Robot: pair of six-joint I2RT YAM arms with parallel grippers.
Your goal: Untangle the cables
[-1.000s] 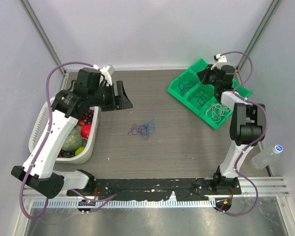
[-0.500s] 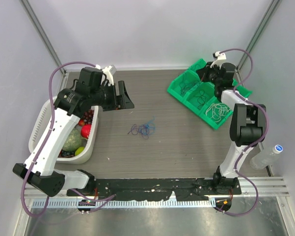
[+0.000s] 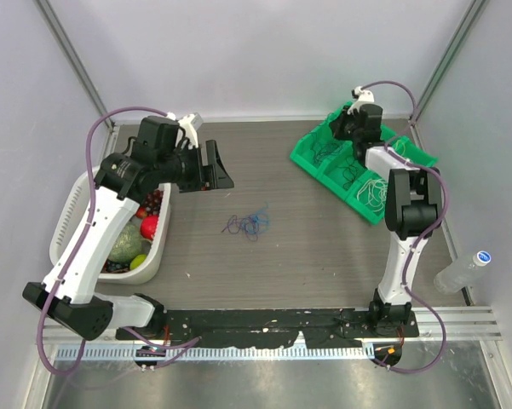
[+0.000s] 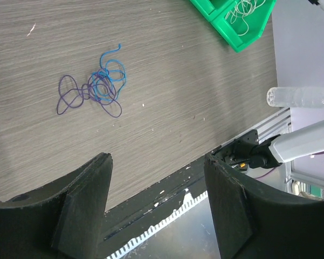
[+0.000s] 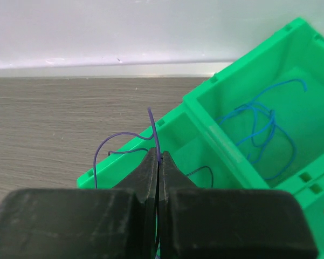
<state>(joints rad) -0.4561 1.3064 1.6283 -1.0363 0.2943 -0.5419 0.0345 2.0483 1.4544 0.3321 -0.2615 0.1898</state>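
grey wood-grain table point(image 3: 324, 247) is stretching across the whole scene, and the tangle point(image 4: 94, 89) of blue and purple cables is lying loose near its middle, with nothing touching it. the left gripper point(image 4: 157, 160) is hanging well above that tangle and off to its left, jaws standing wide apart and holding nothing, its camera looking down on the knot; it is probably hovering there so it can come down for the next strand. far off at the back right, the right gripper point(image 5: 159, 162) is pinching one purple cable point(image 5: 153, 127) between fully closed fingers, just over the rim of the green bins point(image 5: 221, 140). the cable's loops are arching over the edge of the nearest compartment, so this is looking like a freed strand being brought to its bin for release. the neighbouring compartment is holding blue cables point(image 5: 259, 129), and another further along is holding white cables point(image 4: 242, 11), which is suggesting sorting by colour. around the work, a white basket point(image 3: 153, 256) of fruit point(image 3: 129, 243) is sitting at the table's left edge, and a clear bottle point(image 3: 464, 271) is standing at the right edge. nothing is standing between either gripper and the tangle; the bin walls are the only things likely to snag the purple strand as it is dropping.
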